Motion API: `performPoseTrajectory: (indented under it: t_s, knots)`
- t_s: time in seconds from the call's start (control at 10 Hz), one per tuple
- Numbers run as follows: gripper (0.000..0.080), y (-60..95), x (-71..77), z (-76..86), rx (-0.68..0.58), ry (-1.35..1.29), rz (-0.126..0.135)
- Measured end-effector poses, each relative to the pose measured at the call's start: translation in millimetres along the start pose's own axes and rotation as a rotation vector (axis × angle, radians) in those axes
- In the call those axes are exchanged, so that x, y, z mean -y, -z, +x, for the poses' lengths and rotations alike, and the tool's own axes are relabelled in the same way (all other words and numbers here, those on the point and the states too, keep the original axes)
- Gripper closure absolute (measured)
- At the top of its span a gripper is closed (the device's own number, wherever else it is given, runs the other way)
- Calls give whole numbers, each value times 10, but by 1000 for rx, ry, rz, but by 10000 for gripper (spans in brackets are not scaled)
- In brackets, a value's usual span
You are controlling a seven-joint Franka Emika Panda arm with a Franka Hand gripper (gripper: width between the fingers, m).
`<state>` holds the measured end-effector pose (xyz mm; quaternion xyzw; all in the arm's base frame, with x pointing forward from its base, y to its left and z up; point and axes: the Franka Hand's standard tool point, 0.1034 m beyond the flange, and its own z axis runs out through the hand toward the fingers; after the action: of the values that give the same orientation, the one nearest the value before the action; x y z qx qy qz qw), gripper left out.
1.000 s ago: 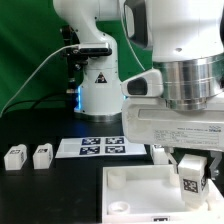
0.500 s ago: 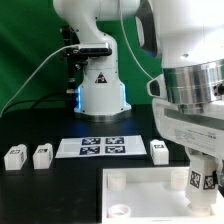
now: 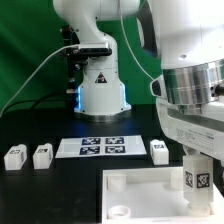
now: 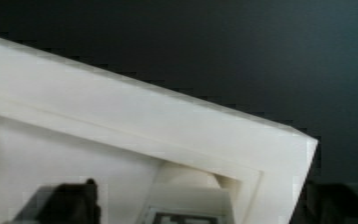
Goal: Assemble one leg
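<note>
My gripper [image 3: 197,168] is open around a leg [image 3: 197,180], a small white block with a black-and-white tag facing the camera. The leg stands upright in the near right corner of the large white tray-like piece [image 3: 140,180]. In the wrist view the leg [image 4: 201,192] stands between the dark fingers [image 4: 66,202] inside the tray's corner rim [image 4: 140,110]. Three more legs lie on the black table: two at the exterior view's left [image 3: 14,156] [image 3: 41,155] and one at the right [image 3: 159,150].
The marker board [image 3: 103,146] lies flat between the loose legs, behind the tray. The robot's white base [image 3: 98,92] stands behind it against a green backdrop. A round socket [image 3: 120,210] shows at the tray's near left corner.
The gripper with the leg has moved toward the exterior view's right and slightly down over the tray's corner. This uncovered the loose leg to the right of the marker board.
</note>
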<state>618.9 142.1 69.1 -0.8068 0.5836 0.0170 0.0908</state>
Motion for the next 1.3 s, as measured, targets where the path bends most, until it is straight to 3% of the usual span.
performPoseTrajectory:
  t_s: [0.2, 0.3, 0.6, 1.0, 1.2, 1.3]
  knots:
    - [154, 39, 12, 35, 5, 150, -8]
    - [154, 94, 29, 59, 17, 211, -25]
    - [150, 160, 69, 80, 27, 693, -47]
    - [150, 150, 53, 124, 34, 1149, -48]
    - [150, 140, 43, 178, 0, 1504, -107]
    - [150, 136, 45, 161, 2, 1433, -98]
